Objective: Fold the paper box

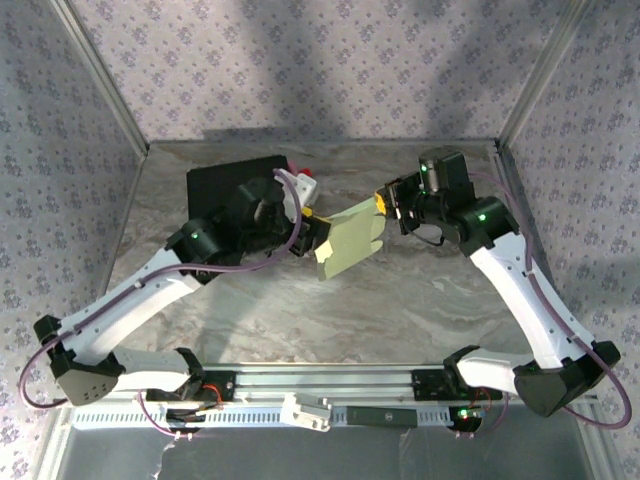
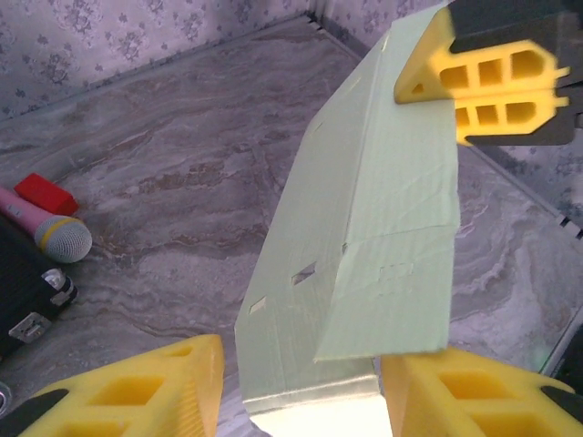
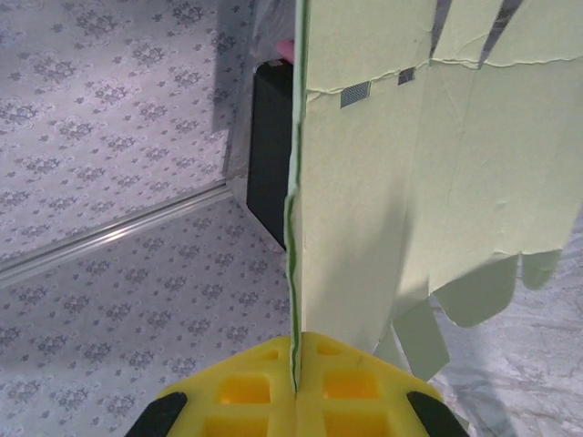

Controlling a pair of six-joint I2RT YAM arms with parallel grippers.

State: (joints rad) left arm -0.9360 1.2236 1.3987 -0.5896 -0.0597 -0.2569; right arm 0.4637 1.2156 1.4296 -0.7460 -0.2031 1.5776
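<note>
The paper box (image 1: 348, 243), which looks light and bendy, hangs above the table (image 1: 400, 310), one edge pinched flat in the right hand (image 3: 294, 382), the other end between the spread fingers (image 2: 137, 391) of the left hand (image 2: 301, 401) (squeezing or not, I cannot tell), so hold it softly by the edges.

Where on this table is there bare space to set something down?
The widest bare patch is the front middle of the table, between the left arm and right arm, in front of the held paper box. A narrower strip runs between the black case and the right gripper. Back left is crowded: case, microphone.
</note>
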